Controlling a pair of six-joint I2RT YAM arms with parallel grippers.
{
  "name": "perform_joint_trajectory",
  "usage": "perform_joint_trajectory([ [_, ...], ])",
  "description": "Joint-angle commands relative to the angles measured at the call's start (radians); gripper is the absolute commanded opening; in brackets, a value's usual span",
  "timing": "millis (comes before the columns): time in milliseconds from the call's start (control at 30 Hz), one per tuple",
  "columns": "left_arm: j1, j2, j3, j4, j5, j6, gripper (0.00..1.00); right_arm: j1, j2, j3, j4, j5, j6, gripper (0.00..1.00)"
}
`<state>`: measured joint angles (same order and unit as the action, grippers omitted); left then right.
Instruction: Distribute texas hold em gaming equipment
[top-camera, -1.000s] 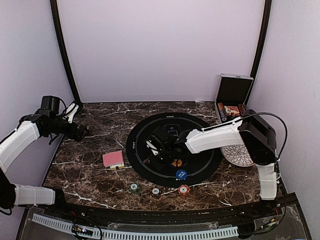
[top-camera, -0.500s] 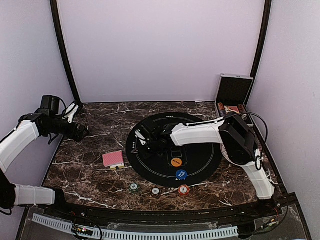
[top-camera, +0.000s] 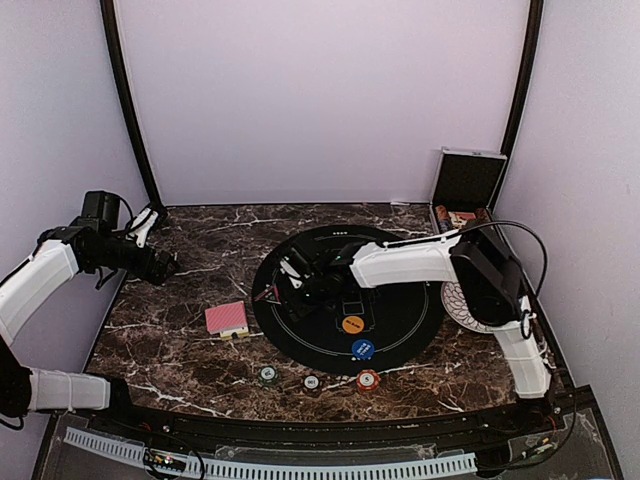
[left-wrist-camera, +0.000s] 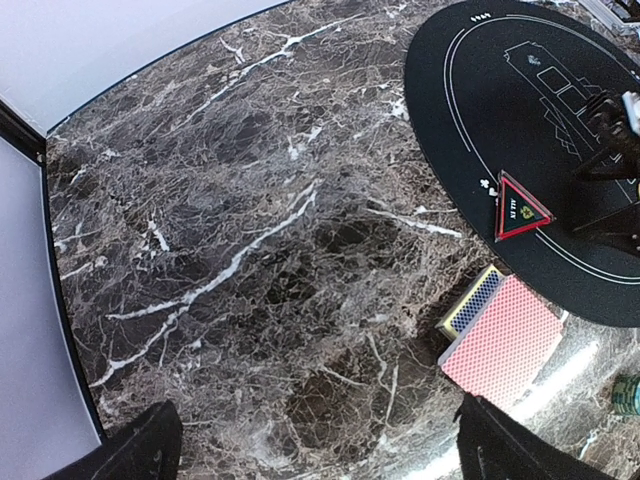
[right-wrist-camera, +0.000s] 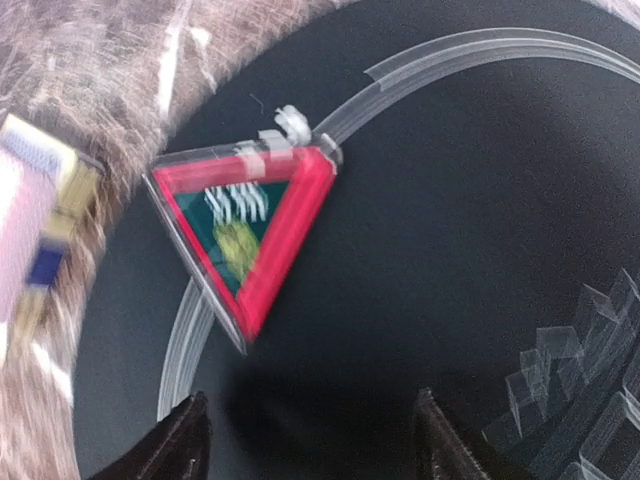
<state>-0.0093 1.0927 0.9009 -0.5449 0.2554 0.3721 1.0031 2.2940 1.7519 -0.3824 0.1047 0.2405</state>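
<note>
A red-edged triangular "ALL IN" marker (right-wrist-camera: 250, 230) lies flat on the left edge of the round black mat (top-camera: 400, 300); it also shows in the top view (top-camera: 267, 294) and the left wrist view (left-wrist-camera: 520, 208). My right gripper (right-wrist-camera: 315, 445) hovers just to the right of it, open, with nothing between its fingers. The red-backed card deck (top-camera: 227, 318) rests on the marble left of the mat. An orange disc (top-camera: 352, 324) and a blue disc (top-camera: 363, 349) sit on the mat. Green (top-camera: 267, 375), black (top-camera: 311, 382) and red (top-camera: 368, 379) chips line the front. My left gripper (top-camera: 165, 265) is open at the far left, empty.
An open silver-edged black case (top-camera: 468, 180) stands at the back right. A white patterned plate (top-camera: 470, 310) lies right of the mat, partly under the right arm. The right arm stretches across the mat's upper half.
My right gripper swung from the mat's middle to its left edge, then its jaws widened. The triangular marker now lies free on the mat. The left arm stayed still.
</note>
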Motion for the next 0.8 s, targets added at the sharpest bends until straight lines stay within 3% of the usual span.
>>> perform_joint_trajectory([
  [0, 0.005, -0.003, 0.022, -0.041, 0.024, 0.016, 0.99, -0.008, -0.244, -0.204, 0.065, 0.075, 0.040, 0.76],
  [133, 0.003, -0.005, 0.020, -0.053, 0.029, 0.025, 0.99, -0.008, -0.381, -0.397, 0.068, 0.117, 0.099, 0.80],
  [333, 0.003, -0.007, 0.019, -0.063, 0.034, 0.025, 0.99, -0.001, -0.488, -0.595, 0.071, 0.115, 0.190, 0.77],
  [600, 0.003, -0.005, 0.020, -0.065, 0.044, 0.020, 0.99, 0.026, -0.514, -0.688, 0.079, 0.136, 0.238, 0.70],
  [767, 0.003, -0.009, 0.020, -0.064, 0.041, 0.021, 0.99, 0.032, -0.484, -0.683, 0.083, 0.142, 0.247, 0.58],
])
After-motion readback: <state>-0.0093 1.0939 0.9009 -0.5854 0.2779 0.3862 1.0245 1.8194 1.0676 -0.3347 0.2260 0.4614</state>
